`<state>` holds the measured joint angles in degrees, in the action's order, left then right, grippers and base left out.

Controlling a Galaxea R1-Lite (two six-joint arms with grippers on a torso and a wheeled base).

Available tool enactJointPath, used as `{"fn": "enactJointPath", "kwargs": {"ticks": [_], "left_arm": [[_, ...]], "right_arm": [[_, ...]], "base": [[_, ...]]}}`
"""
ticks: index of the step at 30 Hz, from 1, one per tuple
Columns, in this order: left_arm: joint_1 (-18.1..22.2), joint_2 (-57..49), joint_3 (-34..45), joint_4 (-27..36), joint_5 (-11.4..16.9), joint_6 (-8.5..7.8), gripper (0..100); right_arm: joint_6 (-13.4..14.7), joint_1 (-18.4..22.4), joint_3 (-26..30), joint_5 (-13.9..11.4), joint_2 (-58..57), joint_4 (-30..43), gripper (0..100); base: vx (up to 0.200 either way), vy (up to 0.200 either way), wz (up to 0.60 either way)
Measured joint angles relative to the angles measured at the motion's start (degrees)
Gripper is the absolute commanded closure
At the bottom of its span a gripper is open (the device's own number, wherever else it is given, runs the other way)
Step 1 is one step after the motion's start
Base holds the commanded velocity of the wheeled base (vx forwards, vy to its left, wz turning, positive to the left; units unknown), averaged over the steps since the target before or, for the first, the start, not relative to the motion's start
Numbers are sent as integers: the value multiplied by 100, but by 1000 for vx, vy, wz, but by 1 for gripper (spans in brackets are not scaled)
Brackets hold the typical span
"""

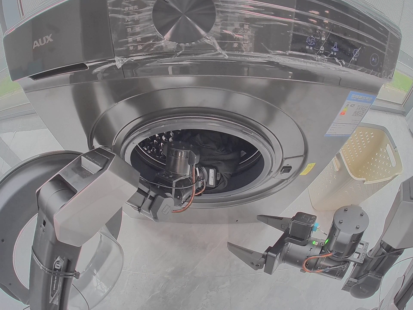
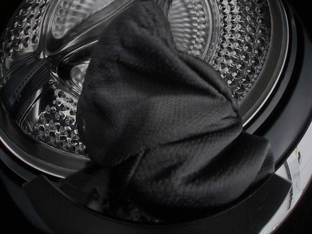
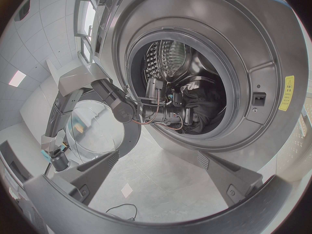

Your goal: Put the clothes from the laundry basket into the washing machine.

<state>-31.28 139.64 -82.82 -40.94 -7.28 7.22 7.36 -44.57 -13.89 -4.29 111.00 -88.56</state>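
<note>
A black knitted garment [image 2: 156,130] lies in the steel drum [image 2: 240,49] of the washing machine [image 1: 206,91], heaped at the drum's mouth. My left gripper [image 1: 217,175] is inside the door opening, pushed into the garment [image 1: 226,151], which drapes over it and hides its tip. The right wrist view shows the same arm reaching into the drum against the black garment [image 3: 208,104]. My right gripper [image 1: 244,232] hangs open and holding nothing, low in front of the machine and to the right of the opening. The cream laundry basket [image 1: 365,164] stands on the floor right of the machine.
The round glass door [image 1: 26,194] is swung open to the left, behind my left arm. Grey tiled floor [image 1: 185,259] lies in front of the machine. A latch [image 1: 286,168] sits on the right side of the door ring.
</note>
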Motion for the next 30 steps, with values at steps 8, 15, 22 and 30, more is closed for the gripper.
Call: {"fn": "enactJointPath", "kwargs": {"ticks": [8, 15, 22, 30], "left_arm": [[88, 178, -638, 46, -68, 90, 100], [204, 374, -1649, -66, -310, 307, 100], [332, 802, -2822, -134, -544, 417, 100], [397, 1098, -3057, -135, -607, 516, 0]], "right_arm": [[2, -5, -2, 2, 5, 0, 0], [2, -11, -17, 2, 11, -1, 0], [2, -16, -22, 0, 30, -1, 0], [2, -24, -26, 0, 44, -1, 0]], "base": [[0, 0, 0], [0, 0, 0], [0, 0, 0], [0, 0, 0]]}}
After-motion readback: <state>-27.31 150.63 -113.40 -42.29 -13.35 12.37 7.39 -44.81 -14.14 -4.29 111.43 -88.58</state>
